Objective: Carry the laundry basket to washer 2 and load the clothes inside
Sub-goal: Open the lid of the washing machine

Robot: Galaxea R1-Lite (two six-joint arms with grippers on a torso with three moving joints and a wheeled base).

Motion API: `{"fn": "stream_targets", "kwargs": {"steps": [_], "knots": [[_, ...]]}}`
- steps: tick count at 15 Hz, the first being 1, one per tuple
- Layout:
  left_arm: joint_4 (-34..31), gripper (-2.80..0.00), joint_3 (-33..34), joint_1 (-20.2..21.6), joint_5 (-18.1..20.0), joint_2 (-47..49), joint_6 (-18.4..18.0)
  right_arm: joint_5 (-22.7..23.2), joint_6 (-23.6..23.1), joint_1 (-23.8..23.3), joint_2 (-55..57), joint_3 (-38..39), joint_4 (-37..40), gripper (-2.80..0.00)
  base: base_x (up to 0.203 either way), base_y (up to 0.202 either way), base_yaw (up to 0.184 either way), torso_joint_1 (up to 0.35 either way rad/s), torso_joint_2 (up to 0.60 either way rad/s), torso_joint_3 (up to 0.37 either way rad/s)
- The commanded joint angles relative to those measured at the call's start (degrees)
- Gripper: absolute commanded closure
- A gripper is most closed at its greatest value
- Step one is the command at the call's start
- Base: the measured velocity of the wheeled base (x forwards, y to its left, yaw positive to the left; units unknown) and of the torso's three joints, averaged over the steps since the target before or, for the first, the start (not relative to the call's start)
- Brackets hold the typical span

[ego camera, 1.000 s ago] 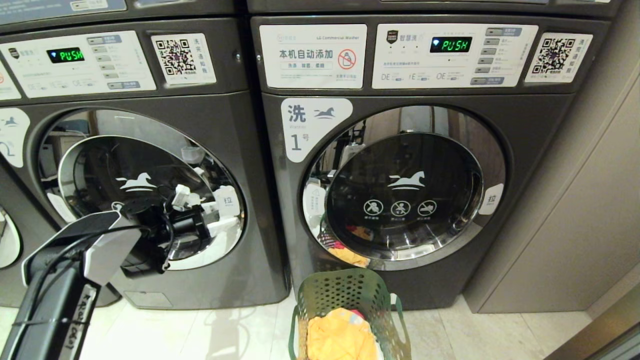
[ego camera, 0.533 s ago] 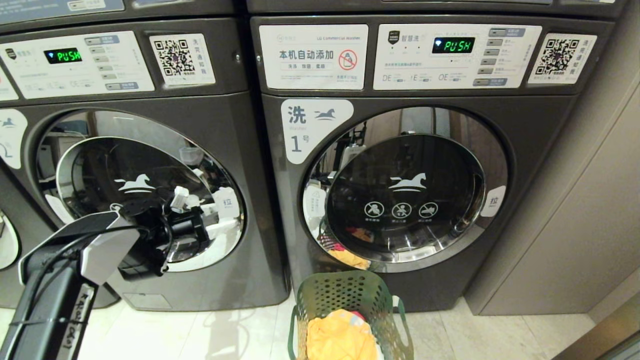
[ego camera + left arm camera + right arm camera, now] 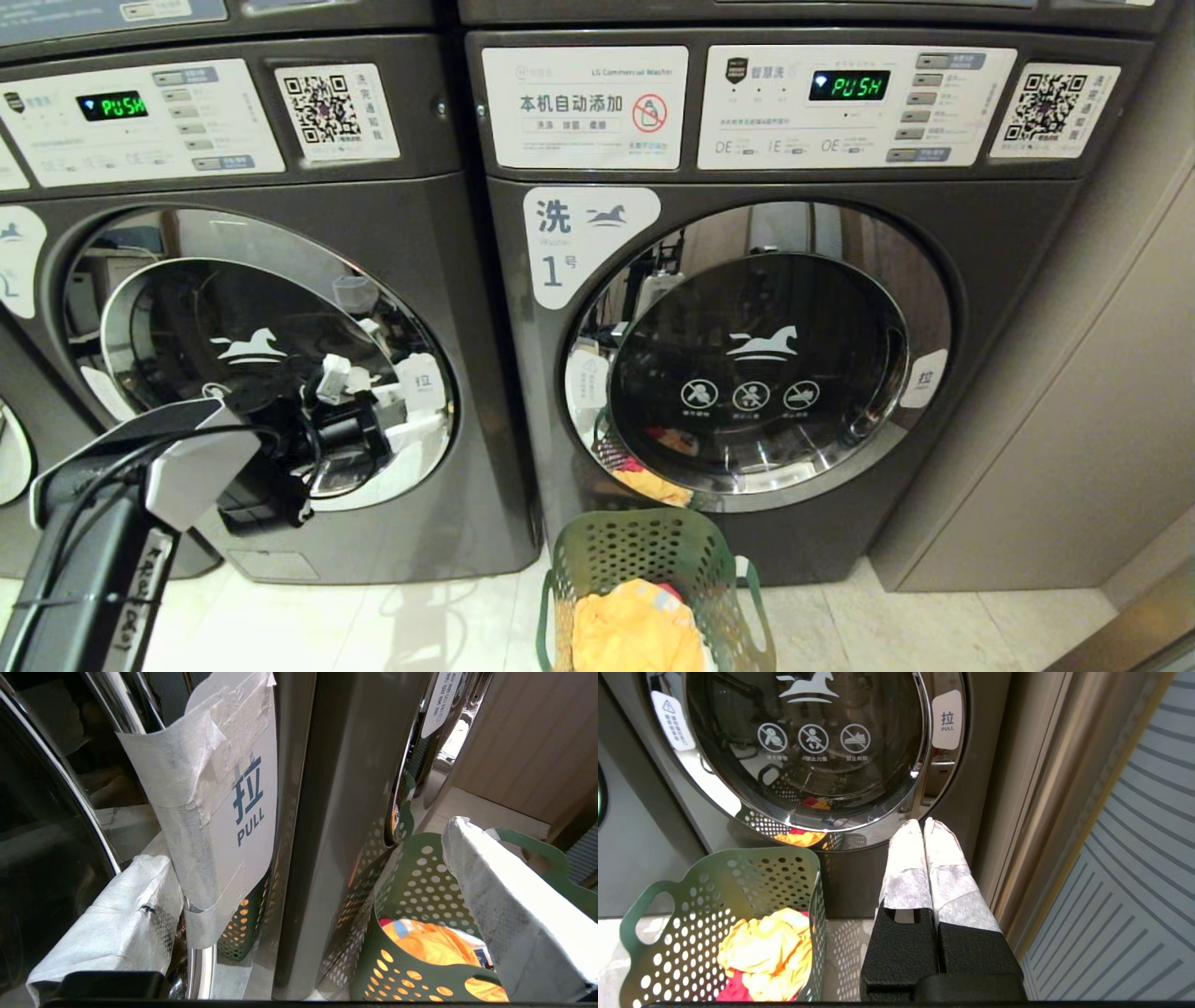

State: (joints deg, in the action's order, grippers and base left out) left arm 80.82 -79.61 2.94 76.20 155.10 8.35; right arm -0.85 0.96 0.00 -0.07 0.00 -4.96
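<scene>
The laundry basket [image 3: 653, 597] with the clothes [image 3: 635, 630] sits on the floor before washer 1 [image 3: 766, 364]. Left of it, at washer 2 [image 3: 252, 373], the left gripper [image 3: 308, 905] spreads its jaws wide astride the taped pull tab [image 3: 229, 812], holding nothing. The right gripper [image 3: 924, 833], jaws pressed together and empty, hangs beside the basket.

The floor [image 3: 373, 625] is laid with pale, glossy tiles that mirror the machines above them. Two dark grey front-load washers stand on it side by side at the far edge: one on the left [image 3: 439, 373] and one marked "1" on the right [image 3: 1008, 280]. The green perforated laundry basket [image 3: 644, 555] sits on the tiles near the camera, just in front of the right washer's door, with yellow-orange clothes [image 3: 635, 630] inside. A beige panelled wall [image 3: 1074, 448] meets the floor on the far right.
</scene>
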Motion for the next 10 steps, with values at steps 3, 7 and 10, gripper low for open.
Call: {"fn": "stream_targets", "kwargs": {"steps": [3,7,10], "knots": [[2.15,-2.8,3.59,-0.21,11.46,-0.66,0.09,0.06,0.0,0.0,0.07,1.93,-0.05,0.0,0.0,0.0,0.0,0.0,0.0,0.0],[5.23,-2.8,7.71,1.11,11.46,-1.64,0.0,0.06,0.0,0.0,0.07,1.93,-0.05,0.0,0.0,0.0,0.0,0.0,0.0,0.0],[5.13,-2.8,7.74,2.9,11.46,-1.91,0.07,-0.02,0.0,0.0,0.07,1.93,-0.05,0.0,0.0,0.0,0.0,0.0,0.0,0.0]]}}
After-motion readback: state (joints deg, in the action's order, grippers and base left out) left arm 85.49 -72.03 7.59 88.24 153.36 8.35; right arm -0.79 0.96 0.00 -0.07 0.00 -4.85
